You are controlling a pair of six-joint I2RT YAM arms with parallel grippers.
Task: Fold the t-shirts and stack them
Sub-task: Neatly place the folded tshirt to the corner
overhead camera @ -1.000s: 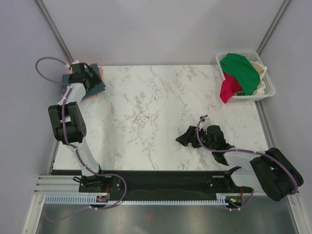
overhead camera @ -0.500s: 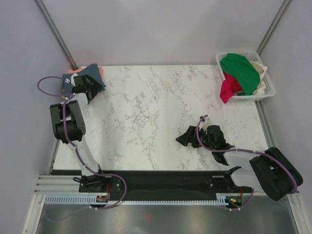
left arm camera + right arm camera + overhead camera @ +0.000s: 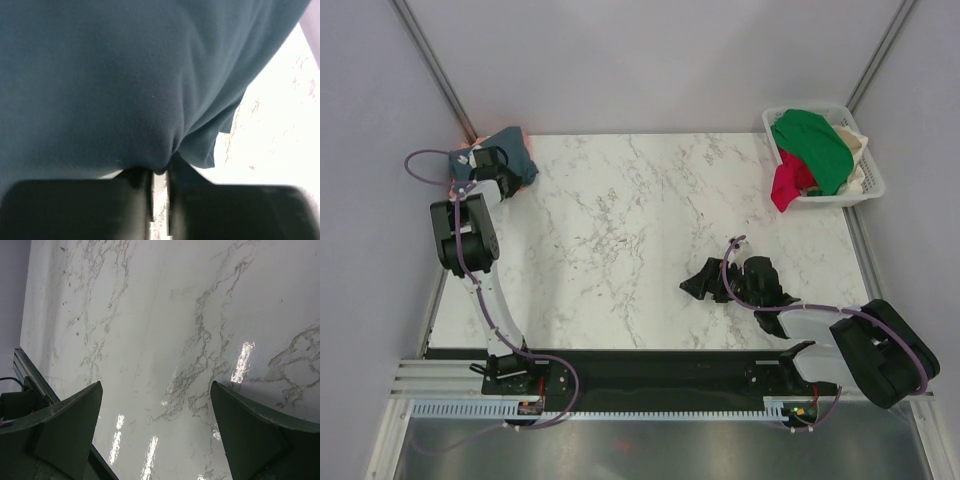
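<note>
The slate-blue t-shirt (image 3: 512, 153) lies folded at the table's far left corner. A salmon-pink t-shirt edge (image 3: 528, 178) peeks out from under it. My left gripper (image 3: 486, 160) sits at the blue shirt's right side. In the left wrist view the blue cloth (image 3: 125, 75) fills the frame and puckers down into my left gripper (image 3: 159, 176), whose jaws are shut on a pinch of it. My right gripper (image 3: 704, 284) hovers over bare marble right of centre. The right wrist view shows my right gripper (image 3: 156, 432) wide open with nothing between its fingers.
A white basket (image 3: 868, 188) stands at the far right corner with a green garment (image 3: 815, 145), a red one (image 3: 784, 187) and a cream one (image 3: 856, 152) inside. The left wall post rises just behind the shirts. Marble tabletop (image 3: 620, 220) spreads between the two arms.
My left gripper has gone from wide open to shut on the blue shirt's cloth, and the shirts have shifted slightly toward the corner. The right arm has not moved.
</note>
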